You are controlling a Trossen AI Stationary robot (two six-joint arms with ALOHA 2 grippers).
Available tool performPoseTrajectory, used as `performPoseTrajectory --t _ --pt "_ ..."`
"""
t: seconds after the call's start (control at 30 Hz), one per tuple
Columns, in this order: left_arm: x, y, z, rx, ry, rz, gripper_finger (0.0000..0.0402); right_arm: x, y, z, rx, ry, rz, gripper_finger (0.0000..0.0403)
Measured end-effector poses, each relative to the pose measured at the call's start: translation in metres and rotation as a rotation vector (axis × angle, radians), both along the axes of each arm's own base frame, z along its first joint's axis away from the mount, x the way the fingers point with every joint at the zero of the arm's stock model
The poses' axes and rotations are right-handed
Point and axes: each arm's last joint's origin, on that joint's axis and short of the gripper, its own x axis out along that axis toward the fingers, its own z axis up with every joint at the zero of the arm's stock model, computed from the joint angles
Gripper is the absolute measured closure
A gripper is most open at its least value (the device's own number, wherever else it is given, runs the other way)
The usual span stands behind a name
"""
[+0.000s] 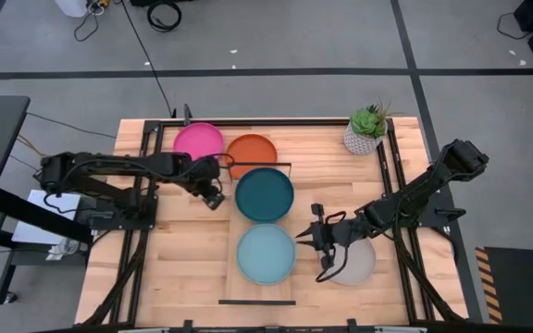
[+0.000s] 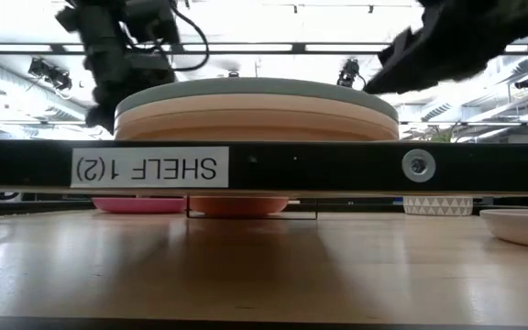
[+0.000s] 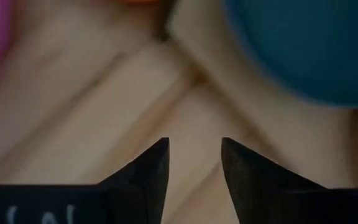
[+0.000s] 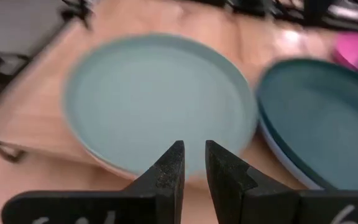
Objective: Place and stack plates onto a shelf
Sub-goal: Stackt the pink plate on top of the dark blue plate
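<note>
Fingers of my right gripper (image 4: 193, 163) sit nearest in its wrist view, almost pressed together with only a thin gap and nothing between them, pointing at the light teal plate (image 4: 157, 102). From above, that gripper (image 1: 320, 242) hangs just beside the shelf (image 1: 231, 248), between the light teal stack and the grey plate (image 1: 357, 264), which lies on the table under the right arm. The low view shows the light teal plate topping a pile of tan and cream plates (image 2: 255, 117) (I cannot count them exactly). Further along the shelf rests the dark teal plate (image 1: 265, 193), with a paler rim showing beneath it in the right wrist view. My left gripper (image 1: 213, 194) hovers by that plate's edge, fingers (image 3: 146, 177) moderately spread and empty. Beyond it, the orange plate (image 1: 251, 149) and the pink plate (image 1: 198, 141) still wait on the tabletop, off the shelf; a potted plant (image 1: 367, 129) stands at the far corner.

I judge the stacking well underway, with three plates left. Next I would bring the left fingers to the pink plate's rim and pinch it cleanly before lifting it onto a stack
</note>
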Motion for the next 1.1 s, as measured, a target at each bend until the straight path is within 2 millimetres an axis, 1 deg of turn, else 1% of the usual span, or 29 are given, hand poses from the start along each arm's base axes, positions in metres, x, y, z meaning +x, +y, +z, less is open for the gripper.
performPoseTrajectory --t 0.13,0.27,0.33,0.47,0.6,0.73,0.8,0.9,1.03,1.1 --pt "-0.018 0.000 0.004 0.184 0.136 -0.006 0.0255 0.000 -0.015 -0.009 -0.068 0.075 -0.139 0.0332" --pt "-0.029 0.006 0.005 0.324 0.253 -0.037 0.0257 0.004 -0.038 -0.015 -0.090 0.128 -0.269 0.0332" --pt "-0.035 0.008 0.005 0.394 0.346 -0.081 0.0258 0.007 -0.049 -0.017 -0.093 0.142 -0.307 0.0332" --pt "-0.041 0.009 0.001 0.434 0.470 -0.115 0.0258 0.014 -0.067 -0.025 -0.088 0.187 -0.346 0.0332" --pt "-0.041 0.008 -0.001 0.421 0.476 -0.161 0.0258 0.021 -0.081 -0.035 -0.076 0.218 -0.360 0.0332" --pt "-0.040 0.010 -0.011 0.425 0.461 -0.211 0.0258 0.030 -0.087 -0.040 -0.054 0.178 -0.320 0.0332" --pt "-0.037 0.013 -0.015 0.402 0.470 -0.224 0.0258 0.031 -0.088 -0.039 -0.050 0.171 -0.311 0.0332" --pt "-0.038 0.019 -0.016 0.390 0.477 -0.205 0.0258 0.029 -0.088 -0.035 -0.055 0.164 -0.305 0.0332" --pt "-0.035 0.028 -0.016 0.396 0.441 -0.170 0.0258 0.027 -0.086 -0.026 -0.053 0.139 -0.291 0.0332" --pt "-0.030 0.031 -0.015 0.395 0.382 -0.146 0.0258 0.023 -0.084 -0.023 -0.052 0.151 -0.285 0.0332"
